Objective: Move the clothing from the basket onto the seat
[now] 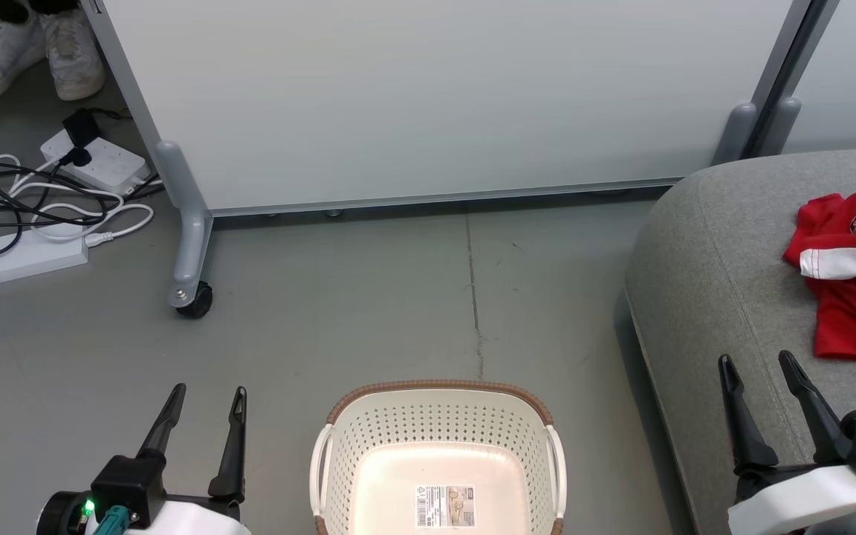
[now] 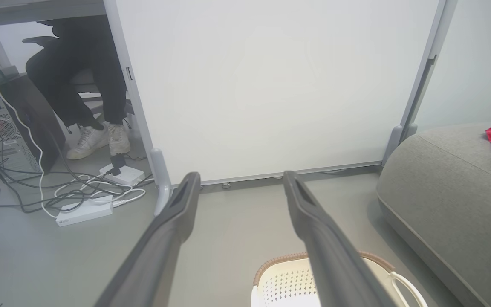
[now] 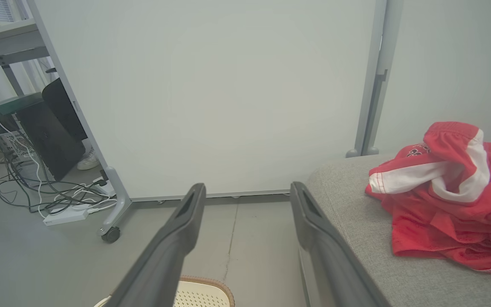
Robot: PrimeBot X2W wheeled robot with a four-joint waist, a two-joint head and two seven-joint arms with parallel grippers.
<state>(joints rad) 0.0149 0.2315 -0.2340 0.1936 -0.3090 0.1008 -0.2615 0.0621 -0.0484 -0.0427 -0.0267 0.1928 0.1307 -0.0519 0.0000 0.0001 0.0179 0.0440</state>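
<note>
Red thin fabric, white stripe trim: the clothing (image 1: 855, 290) lies in a crumpled heap on the seat (image 1: 710, 282) at the right edge of the head view, partly cut off by the frame. A small printed number shows near the top of the heap.

The basket (image 1: 439, 388) sits at bottom centre on the grey floor (image 1: 368, 297), near the seat but apart from it. Its inside is bare except for a label sticker (image 1: 445, 507). The near end runs off the bottom edge, so something could lie there unseen, though it looks empty.

Left claw (image 1: 209, 388), lower left: fingers apart, nothing between them, over bare floor beside the basket.
Right claw (image 1: 756, 358), lower right: fingers apart, nothing held, seen against the seat, near the heap but not touching it.

Judgement: the transfer is not yet done.

Handling: the fabric should be light, limp and somewhat slick. It has no stiffness, so it will drape and trail from whatever spot is pinched. It is not fragile. The best hold is a raised fold or the thicker white-trimmed band at the top of the heap, clear in the right wrist view. A flat patch gives the fingers little to bite on. Tangled pieces may lift together.

Background: white partition panel (image 1: 435, 96) across the top, cables (image 1: 27, 200) at upper left, a person's white shoes (image 1: 27, 52) in the top-left corner.
</note>
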